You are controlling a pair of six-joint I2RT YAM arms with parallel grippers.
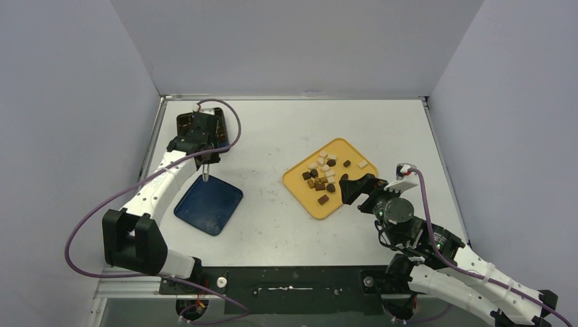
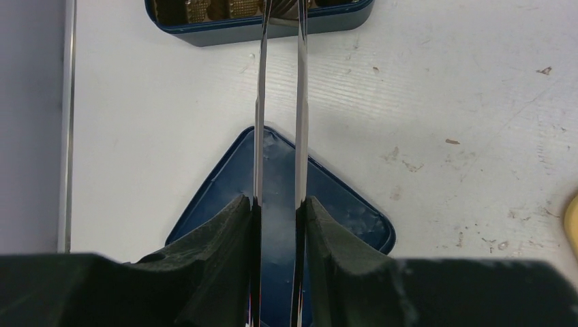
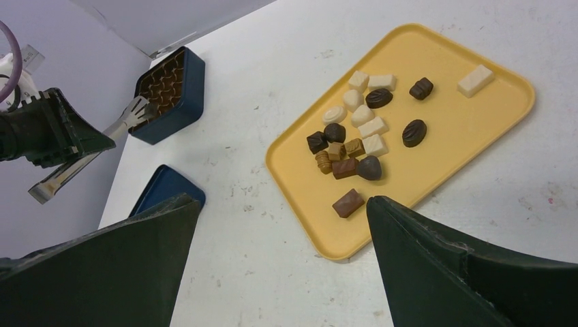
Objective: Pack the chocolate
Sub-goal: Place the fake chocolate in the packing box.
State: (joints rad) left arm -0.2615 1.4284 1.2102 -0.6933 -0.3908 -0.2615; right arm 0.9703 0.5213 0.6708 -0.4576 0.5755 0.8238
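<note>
Several chocolate pieces point(image 1: 322, 177), dark, brown and cream, lie on a yellow tray point(image 1: 349, 148); they also show in the right wrist view point(image 3: 354, 136) on the tray point(image 3: 463, 129). My left gripper point(image 1: 202, 155) point(image 2: 278, 204) is shut on long metal tongs point(image 2: 300, 102) point(image 3: 129, 116), whose tips reach the blue partitioned box point(image 2: 259, 30) point(image 3: 194, 75). A dark chocolate shows in the tongs. My right gripper point(image 1: 351, 185) point(image 3: 283, 204) is open and empty, hovering at the tray's near edge beside a brown piece point(image 3: 348, 203).
The box's blue lid point(image 1: 211, 204) point(image 2: 341, 197) lies flat on the table under the left gripper. The blue box point(image 1: 221, 121) stands at the far left by the wall. Purple cables loop off both arms.
</note>
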